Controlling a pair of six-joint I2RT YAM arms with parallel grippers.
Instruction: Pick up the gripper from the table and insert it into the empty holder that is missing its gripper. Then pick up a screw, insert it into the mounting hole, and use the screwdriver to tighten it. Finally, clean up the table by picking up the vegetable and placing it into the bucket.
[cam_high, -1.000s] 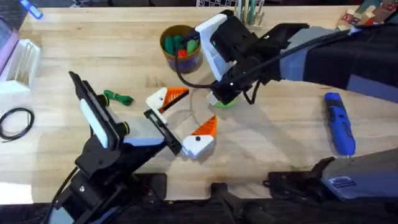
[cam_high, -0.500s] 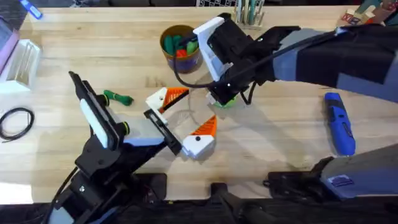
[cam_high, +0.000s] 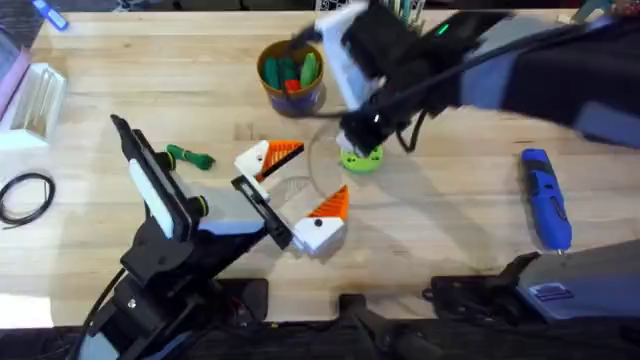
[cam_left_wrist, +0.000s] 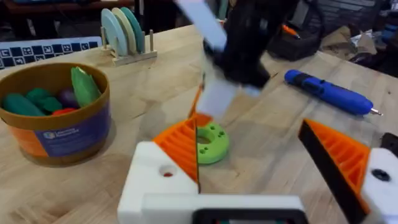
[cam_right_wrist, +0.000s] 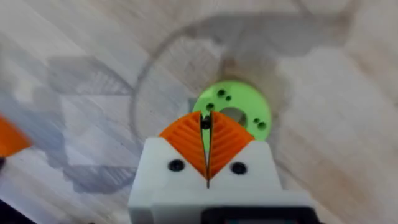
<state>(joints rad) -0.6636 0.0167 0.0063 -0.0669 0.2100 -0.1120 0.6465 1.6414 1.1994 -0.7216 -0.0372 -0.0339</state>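
My right gripper (cam_high: 362, 138) hangs just above a flat green disc (cam_high: 361, 158), blurred by motion. In its wrist view its orange fingertips (cam_right_wrist: 206, 121) are shut on a small dark screw (cam_right_wrist: 206, 124) over the disc (cam_right_wrist: 249, 102). My left gripper (cam_high: 300, 180) stands open near the table's middle. Each orange finger sits in a white holder (cam_left_wrist: 158, 180), one with a small mounting hole (cam_left_wrist: 166, 173). A loose gripper piece is out of view. The blue screwdriver (cam_high: 545, 197) lies at the right. The thin green vegetable (cam_high: 190, 157) lies left of centre. The bucket (cam_high: 268, 88) stands at the back, with toy vegetables inside.
A coiled black cable (cam_high: 25, 195) and a white rack (cam_high: 35, 100) sit at the far left. A stand with coloured discs (cam_left_wrist: 124, 31) is at the back. Bare wood lies between the green disc and the screwdriver (cam_left_wrist: 329, 93).
My right arm has risen and drawn back from the green disc, which now lies uncovered. The left arm, screwdriver, vegetable and bucket have not moved.
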